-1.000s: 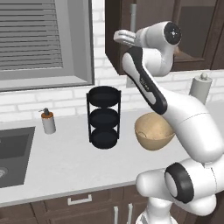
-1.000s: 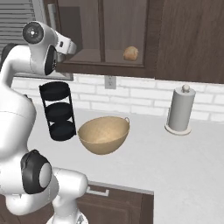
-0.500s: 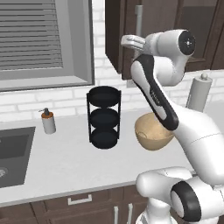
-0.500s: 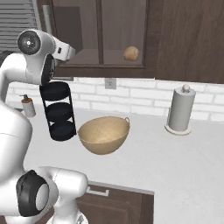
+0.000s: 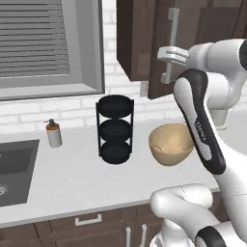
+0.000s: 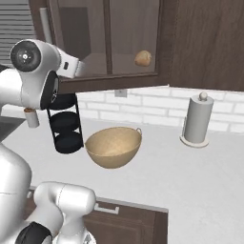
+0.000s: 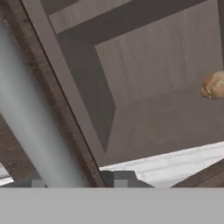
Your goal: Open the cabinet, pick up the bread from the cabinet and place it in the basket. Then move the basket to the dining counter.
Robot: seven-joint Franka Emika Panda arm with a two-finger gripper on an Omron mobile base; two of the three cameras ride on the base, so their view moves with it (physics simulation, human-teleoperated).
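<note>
You see the bread point(image 6: 142, 58), a small golden-brown roll, sitting on a shelf inside the cabinet point(image 6: 195, 43), behind its glass-paned door; in the hand view the same roll point(image 7: 214, 85) shows at the right edge, through the glass. The cabinet door is partly open, with its long silver bar handle point(image 5: 170, 44) standing upright at the door's edge. Your gripper point(image 5: 166, 54) sits right at that handle, and in the hand view the grey bar point(image 7: 30, 127) runs close along the left side, just above the finger tips point(image 7: 114, 178); you cannot tell whether the jaws are clamped on it. Below the cabinet, the tan basket point(image 6: 113, 146) rests on the grey worktop point(image 6: 190, 176), empty, just beside a black three-tier rack point(image 5: 115, 128). A paper towel holder point(image 6: 196, 119) stands well to the right, and a soap bottle point(image 5: 53, 133) stands near the sink point(image 5: 14, 164).
</note>
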